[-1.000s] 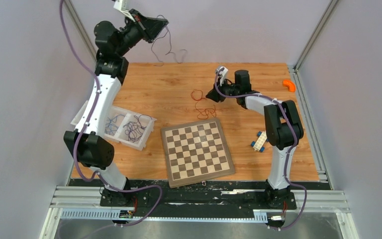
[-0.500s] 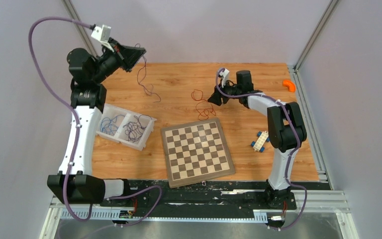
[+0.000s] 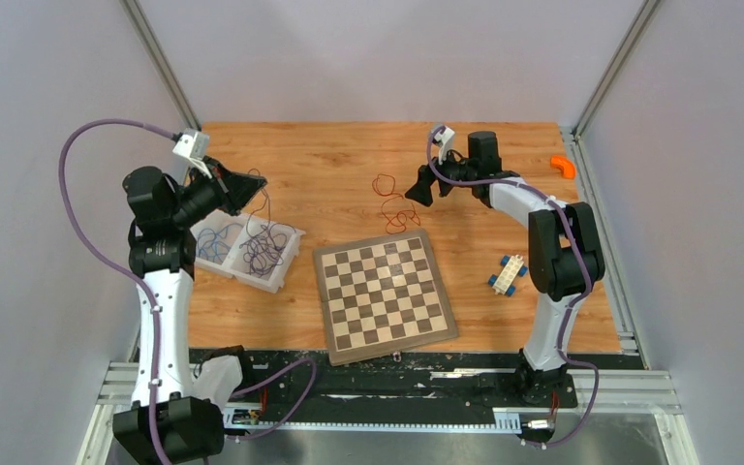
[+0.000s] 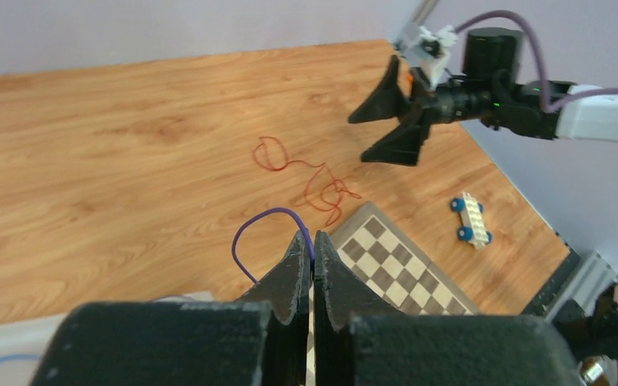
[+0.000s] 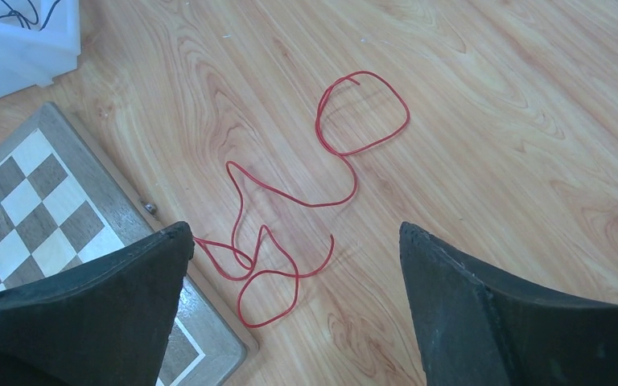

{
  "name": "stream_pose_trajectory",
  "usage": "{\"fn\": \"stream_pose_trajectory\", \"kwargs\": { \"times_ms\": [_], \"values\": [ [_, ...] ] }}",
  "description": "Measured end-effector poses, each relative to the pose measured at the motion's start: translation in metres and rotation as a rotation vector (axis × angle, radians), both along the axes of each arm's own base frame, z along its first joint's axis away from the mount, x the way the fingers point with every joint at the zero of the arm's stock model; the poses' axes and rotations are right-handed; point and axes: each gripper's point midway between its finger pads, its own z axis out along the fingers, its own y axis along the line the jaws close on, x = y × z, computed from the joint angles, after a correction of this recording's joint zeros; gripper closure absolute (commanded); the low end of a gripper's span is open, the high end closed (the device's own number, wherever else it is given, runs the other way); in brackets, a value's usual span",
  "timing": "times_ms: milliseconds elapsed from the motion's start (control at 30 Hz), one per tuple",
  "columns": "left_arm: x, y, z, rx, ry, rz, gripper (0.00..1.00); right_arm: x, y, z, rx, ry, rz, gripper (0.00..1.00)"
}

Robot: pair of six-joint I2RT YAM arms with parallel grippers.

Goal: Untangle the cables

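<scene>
My left gripper (image 3: 244, 186) hovers above the white bin (image 3: 286, 262), shut on a dark purple cable (image 3: 267, 211) whose tail hangs toward the bin. In the left wrist view the closed tips (image 4: 312, 241) pinch this purple cable (image 4: 265, 214), which arcs out to the left. A red cable (image 3: 393, 205) lies loose in loops on the wood, just behind the chessboard (image 3: 383, 295). My right gripper (image 3: 417, 189) hangs over it, open and holding nothing. Its wrist view shows the red cable (image 5: 344, 153) on the table between and beyond the spread fingers (image 5: 294, 233). More blue and dark cables (image 3: 252, 247) lie in the bin.
A white toy car with blue wheels (image 3: 507, 274) sits right of the chessboard. An orange piece (image 3: 564, 166) lies at the far right edge. The bin's corner (image 5: 16, 40) and the chessboard's corner (image 5: 32, 193) show in the right wrist view. Grey walls surround the table.
My left arm swung down from high at the back to just above the bin, carrying the purple cable. My right gripper opened wide and the red cable now lies free.
</scene>
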Motion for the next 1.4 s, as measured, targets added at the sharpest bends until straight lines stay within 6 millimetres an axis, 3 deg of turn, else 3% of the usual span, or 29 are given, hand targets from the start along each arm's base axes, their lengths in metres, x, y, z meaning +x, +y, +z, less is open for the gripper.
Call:
{"fn": "stream_pose_trajectory", "kwargs": {
  "times_ms": [267,500,567,700,900,967,1200,1400],
  "values": [
    [0.007,0.048,-0.040,-0.033,0.112,0.163,1.00,-0.001,-0.001,-0.001,-0.006,0.010,-0.006,0.01],
    [0.016,0.095,-0.055,-0.026,0.145,0.323,1.00,-0.002,-0.002,0.005,-0.005,-0.001,-0.007,0.00],
    [0.017,0.100,-0.063,-0.014,0.165,0.332,1.00,-0.002,-0.002,0.007,-0.004,-0.006,-0.008,0.00],
    [0.018,0.093,-0.083,0.020,0.215,0.284,1.00,-0.002,-0.002,0.008,-0.004,-0.006,-0.009,0.00],
    [0.017,0.052,-0.104,0.061,0.256,0.143,1.00,-0.001,-0.003,0.008,-0.004,-0.006,-0.012,0.00],
    [0.019,0.049,-0.119,0.058,0.300,0.137,1.00,-0.001,-0.004,0.008,-0.004,-0.006,-0.013,0.00],
    [0.022,0.060,-0.196,0.099,0.547,0.181,1.00,0.001,-0.008,0.007,-0.005,-0.004,-0.023,0.00],
    [0.013,0.049,-0.253,0.215,0.771,0.156,1.00,0.000,-0.012,0.004,-0.009,0.014,-0.030,0.00]
  ]
}}
